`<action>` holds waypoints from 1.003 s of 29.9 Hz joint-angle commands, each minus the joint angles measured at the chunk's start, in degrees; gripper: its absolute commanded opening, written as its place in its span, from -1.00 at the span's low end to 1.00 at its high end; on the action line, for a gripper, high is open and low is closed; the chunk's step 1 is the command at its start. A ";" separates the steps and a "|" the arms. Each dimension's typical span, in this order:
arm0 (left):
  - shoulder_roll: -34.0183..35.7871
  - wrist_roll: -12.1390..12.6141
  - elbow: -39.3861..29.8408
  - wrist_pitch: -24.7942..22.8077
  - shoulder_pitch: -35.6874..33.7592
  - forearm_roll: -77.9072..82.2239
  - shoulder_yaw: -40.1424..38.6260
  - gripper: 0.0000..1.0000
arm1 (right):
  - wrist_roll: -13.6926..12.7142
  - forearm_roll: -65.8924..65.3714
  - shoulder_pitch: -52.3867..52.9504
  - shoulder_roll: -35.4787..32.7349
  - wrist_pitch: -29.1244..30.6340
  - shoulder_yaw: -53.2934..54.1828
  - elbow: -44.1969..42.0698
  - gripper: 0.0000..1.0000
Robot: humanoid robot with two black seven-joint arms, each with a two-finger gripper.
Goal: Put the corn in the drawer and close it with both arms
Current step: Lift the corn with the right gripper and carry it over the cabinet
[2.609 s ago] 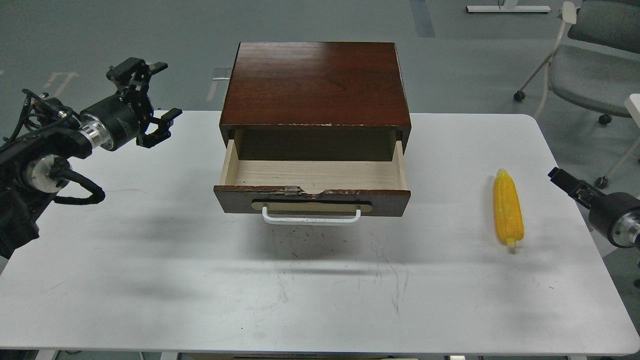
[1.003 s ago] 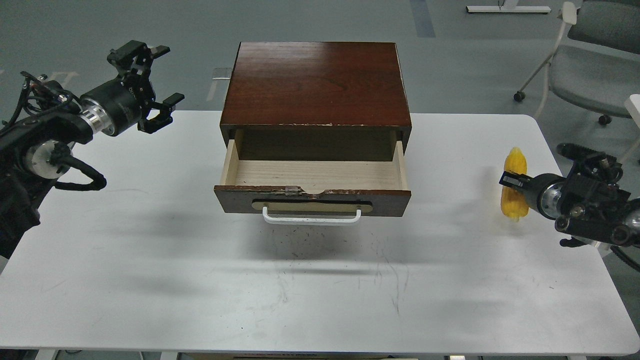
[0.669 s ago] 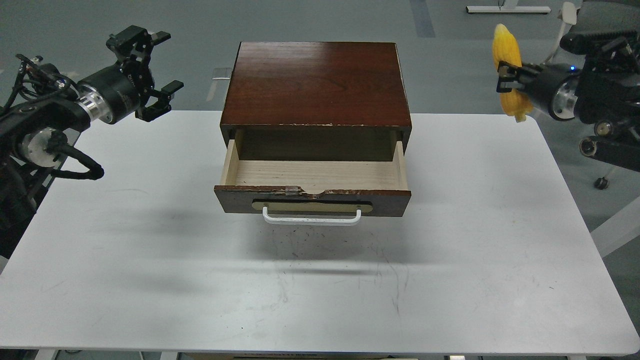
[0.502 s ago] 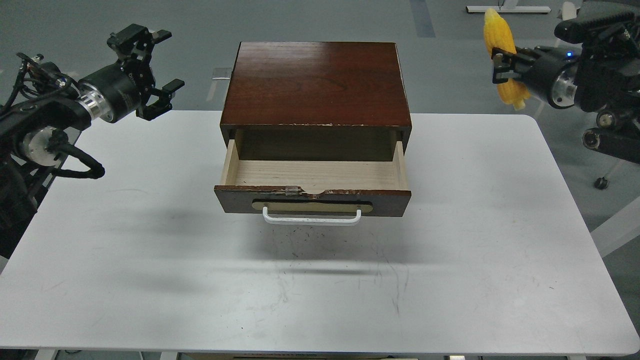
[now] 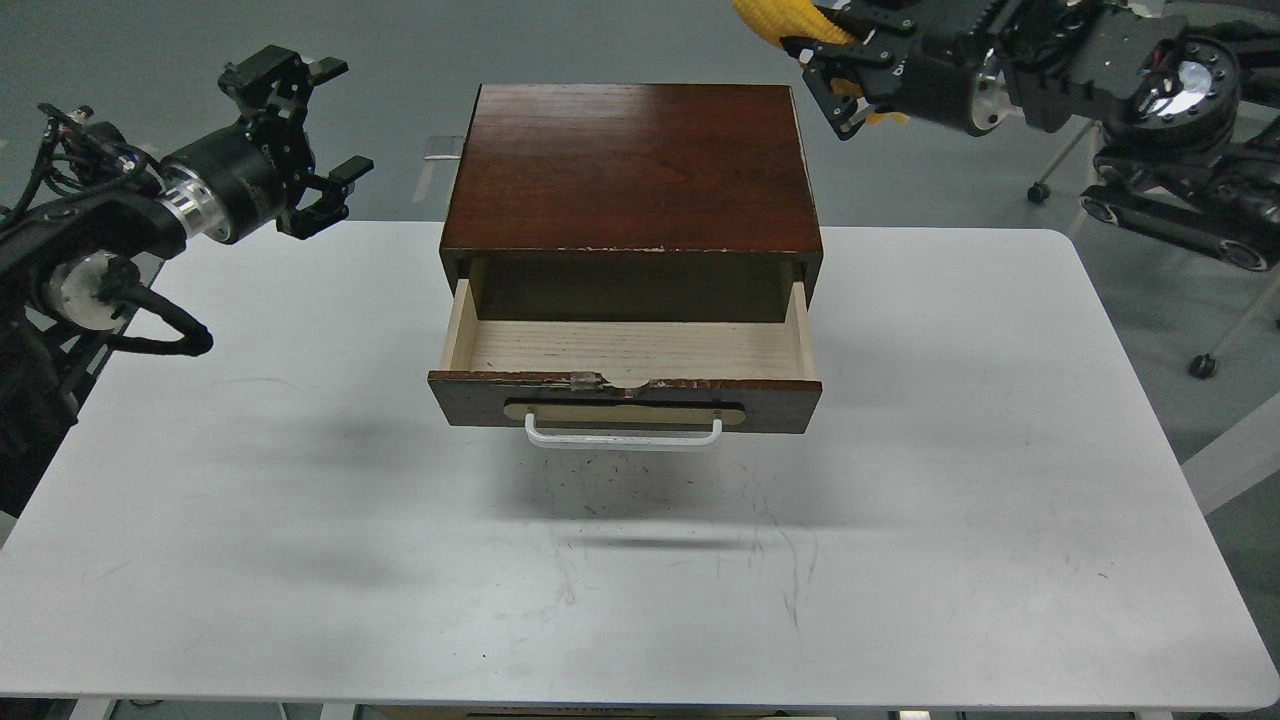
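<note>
The dark brown drawer (image 5: 625, 398) stands pulled open at the middle of the white table, its pale wood inside bare, its white bar handle (image 5: 622, 434) facing me. My right gripper (image 5: 825, 65) is shut on the yellow corn (image 5: 785, 20) and holds it high, above the cabinet's back right corner; the cob's upper part runs out of the view's top edge. My left gripper (image 5: 315, 130) is open and empty, raised left of the cabinet, apart from it.
The brown cabinet top (image 5: 630, 165) sits behind the open drawer. The white table (image 5: 640, 590) spreads around it. A grey wheeled chair (image 5: 1200, 180) stands behind my right arm, off the table's far right corner.
My right gripper has taken the corn off the table's right side, lifted it and carried it left to above the cabinet's back right corner. My left arm has barely moved.
</note>
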 commanded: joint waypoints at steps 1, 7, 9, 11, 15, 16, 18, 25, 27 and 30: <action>-0.04 0.00 -0.04 -0.01 0.01 -0.01 0.01 1.00 | 6.72 -2.29 0.17 4.74 -0.88 -0.29 -6.54 -1.00; -0.04 0.00 -0.04 -0.01 0.01 -0.01 0.01 1.00 | 13.55 -5.45 0.87 9.13 -1.41 -0.55 -10.42 -1.00; 0.05 0.00 -0.13 -0.01 -0.08 -0.01 0.01 1.00 | 13.55 -7.65 1.66 9.93 -1.41 -0.64 -10.33 -1.00; 0.14 0.00 -0.22 -0.01 -0.08 -0.01 0.01 1.00 | 13.55 -9.76 2.10 11.16 -1.41 -0.64 -10.33 -1.00; 0.84 0.00 -1.01 -0.01 -0.08 -0.01 0.01 1.00 | 13.55 -11.96 3.33 13.53 -1.41 -0.64 -10.42 -1.00; 1.02 0.00 -1.18 -0.01 -0.08 -0.01 0.01 1.00 | 13.55 -13.00 3.68 14.14 -1.41 -0.64 -10.42 -1.00; 1.11 0.00 -1.19 -0.01 -0.08 -0.01 0.01 1.00 | 13.55 -14.15 4.12 14.76 -1.41 -0.73 -10.42 -1.00; 1.02 0.00 -1.27 -0.01 0.10 -0.01 0.01 1.00 | 13.55 -16.97 4.30 19.15 -1.41 -3.61 -10.59 -1.00; 1.11 0.00 -1.27 -0.01 0.10 -0.01 0.09 1.00 | 13.55 -16.97 4.30 20.64 -1.41 -4.33 -10.77 -1.00; 1.11 0.00 -1.27 -0.01 0.10 -0.01 0.09 1.00 | 13.55 -16.97 4.47 22.67 -1.41 -4.42 -11.21 -1.00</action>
